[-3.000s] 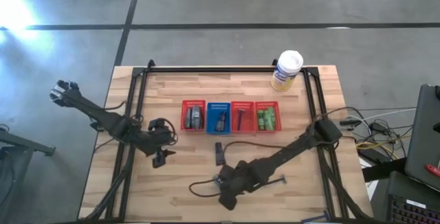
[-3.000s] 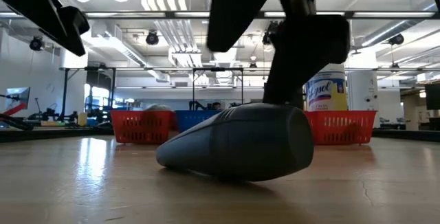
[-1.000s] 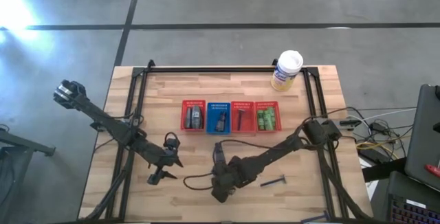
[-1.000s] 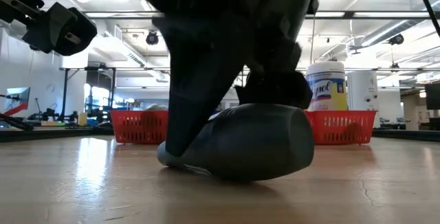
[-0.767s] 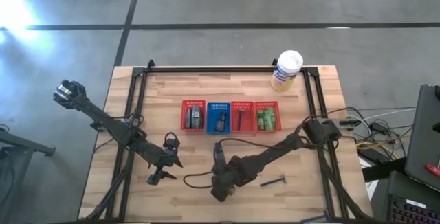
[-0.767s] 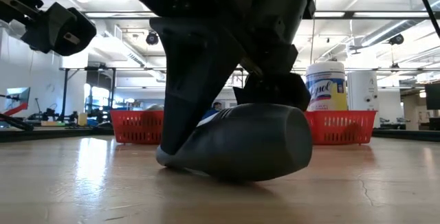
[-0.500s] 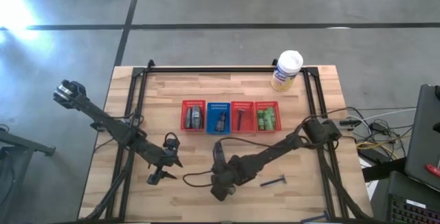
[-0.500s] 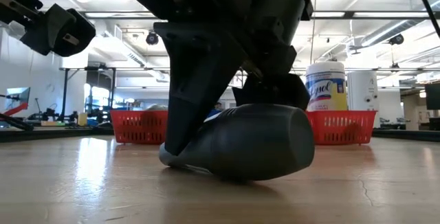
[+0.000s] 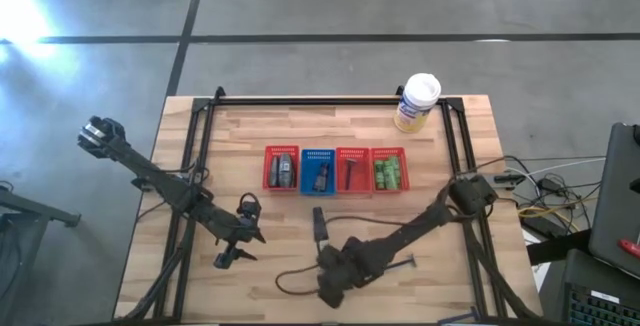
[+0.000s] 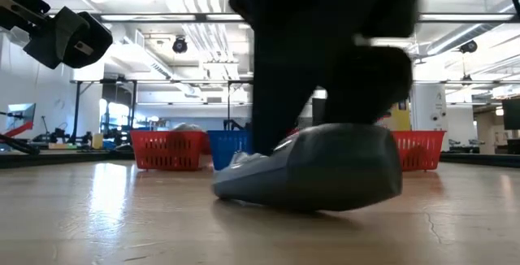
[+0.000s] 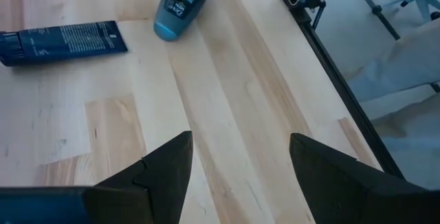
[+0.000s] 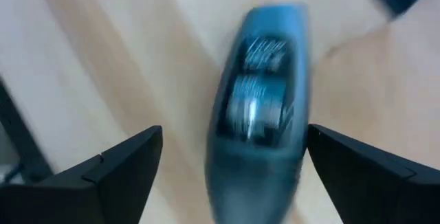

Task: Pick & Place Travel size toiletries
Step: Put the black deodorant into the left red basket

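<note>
Forward along the surface (image 9: 250,131) is where the right gripper (image 9: 335,274) has gone since half a second ago, nearer the front edge, and the grey rounded plastic tube has slid sideways with it in the low view.

From above, that gripper hangs low over the boards and hides the tube. A dark flat wedge-shaped packet (image 9: 319,221) lies just behind it, and a thin dark-handled razor (image 9: 405,262) lies beside the arm. Farther back stands a row of red and blue mesh baskets (image 9: 335,169), already holding some items. The left gripper (image 9: 232,253) waits well off to the left.

At table height, the grey tube (image 10: 317,171) lies flat on the wood, tapered end towards the picture's left. The dark bulk of the right gripper stands directly over it.

From the left wrist, that arm's jaws are spread over bare wood. The tube (image 11: 180,7) and the flat packet (image 11: 65,42) lie well ahead of them.

From the right wrist, the jaws are spread wide with the tube (image 12: 265,107) between them, touching neither. Its long axis runs straight away from the wrist, so a squeeze would meet its sides. The right arm is far the nearer; I'd say it need only settle and close.
</note>
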You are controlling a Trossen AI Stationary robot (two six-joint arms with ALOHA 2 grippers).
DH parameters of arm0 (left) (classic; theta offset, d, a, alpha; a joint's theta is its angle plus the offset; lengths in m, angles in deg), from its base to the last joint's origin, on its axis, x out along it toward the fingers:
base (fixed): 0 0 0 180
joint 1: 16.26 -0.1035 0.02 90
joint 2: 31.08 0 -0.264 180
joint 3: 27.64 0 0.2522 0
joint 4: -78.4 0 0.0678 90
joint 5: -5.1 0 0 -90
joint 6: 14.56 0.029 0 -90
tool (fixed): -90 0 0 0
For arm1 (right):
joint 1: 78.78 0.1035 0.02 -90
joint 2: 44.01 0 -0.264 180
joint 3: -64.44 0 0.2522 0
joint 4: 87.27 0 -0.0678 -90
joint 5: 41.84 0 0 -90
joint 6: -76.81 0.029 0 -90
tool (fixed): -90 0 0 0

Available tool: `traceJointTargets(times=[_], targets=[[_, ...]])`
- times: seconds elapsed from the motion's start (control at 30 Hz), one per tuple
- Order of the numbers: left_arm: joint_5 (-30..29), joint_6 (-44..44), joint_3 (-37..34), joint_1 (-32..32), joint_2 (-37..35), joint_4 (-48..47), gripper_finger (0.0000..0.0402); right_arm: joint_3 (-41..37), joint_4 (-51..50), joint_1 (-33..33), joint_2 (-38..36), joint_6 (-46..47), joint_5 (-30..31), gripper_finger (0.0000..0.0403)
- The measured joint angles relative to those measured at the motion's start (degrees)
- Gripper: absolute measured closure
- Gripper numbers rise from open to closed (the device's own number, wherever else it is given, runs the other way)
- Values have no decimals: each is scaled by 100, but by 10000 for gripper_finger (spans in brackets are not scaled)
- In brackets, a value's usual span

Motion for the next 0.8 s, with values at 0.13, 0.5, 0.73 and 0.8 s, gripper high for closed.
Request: traceJointTargets(times=[0.13,0.5,0.73,0.8], targets=[[-2,-2,0,0,0,-11,154,-4,-3,199,47,88,5,35],[-94,158,-4,0,0,-28,154,-85,-36,100,213,-125,466,35],[-114,133,-7,0,0,-39,154,-114,-59,22,267,-295,459,58],[-114,133,-7,0,0,-42,154,-118,-105,9,267,-330,357,84]])
